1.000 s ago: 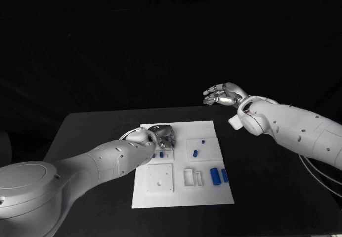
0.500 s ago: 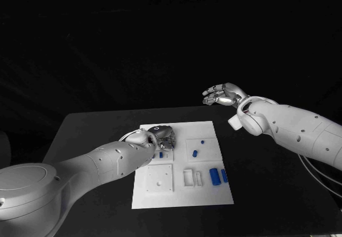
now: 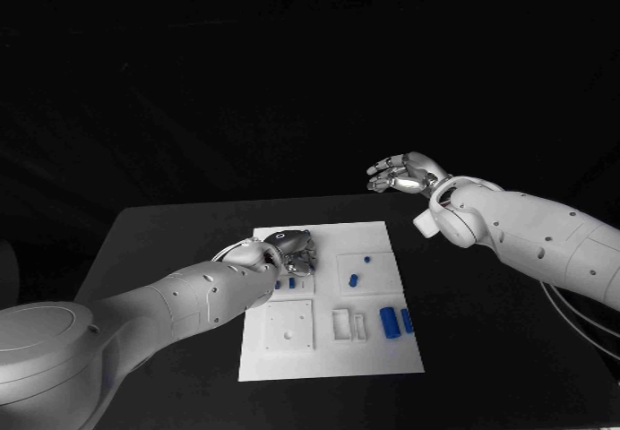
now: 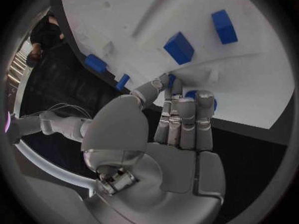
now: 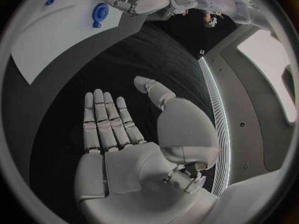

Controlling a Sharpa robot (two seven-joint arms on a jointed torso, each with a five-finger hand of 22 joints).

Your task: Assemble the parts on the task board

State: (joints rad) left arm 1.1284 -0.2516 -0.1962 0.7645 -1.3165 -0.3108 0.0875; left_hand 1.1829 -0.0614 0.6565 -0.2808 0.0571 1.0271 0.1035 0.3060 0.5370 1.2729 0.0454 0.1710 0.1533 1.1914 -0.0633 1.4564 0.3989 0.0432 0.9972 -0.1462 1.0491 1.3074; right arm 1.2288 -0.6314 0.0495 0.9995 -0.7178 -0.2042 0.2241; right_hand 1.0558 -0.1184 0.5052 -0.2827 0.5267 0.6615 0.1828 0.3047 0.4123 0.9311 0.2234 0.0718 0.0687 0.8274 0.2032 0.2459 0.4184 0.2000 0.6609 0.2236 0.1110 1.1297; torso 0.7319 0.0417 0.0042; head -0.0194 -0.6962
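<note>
The white task board [image 3: 374, 358] lies in the middle of the black table. My left hand [image 3: 289, 247] is down on the board's far left part. Its thumb and fingertips [image 4: 187, 107] close around a small blue part [image 4: 212, 103] at the board's surface [image 4: 187, 10]. Two more blue blocks [image 4: 179, 47] lie just on the near side of it. Other blue parts sit on the board: two [image 3: 356, 279] in the middle, and two longer ones [image 3: 389, 321] at the right. My right hand [image 3: 407, 173] hangs open in the air past the table's far edge, palm [image 5: 124, 154] empty.
Two white rectangular frames [image 3: 347, 323] and a square plate [image 3: 287, 322] sit on the near half of the board. Bare black table [image 3: 491, 313] surrounds the board on all sides. The right wrist view shows the board's corner [image 5: 62, 35] and my left hand [image 5: 134, 0] far off.
My left hand has shifted slightly on the board's far left part. The right hand stays raised and open.
</note>
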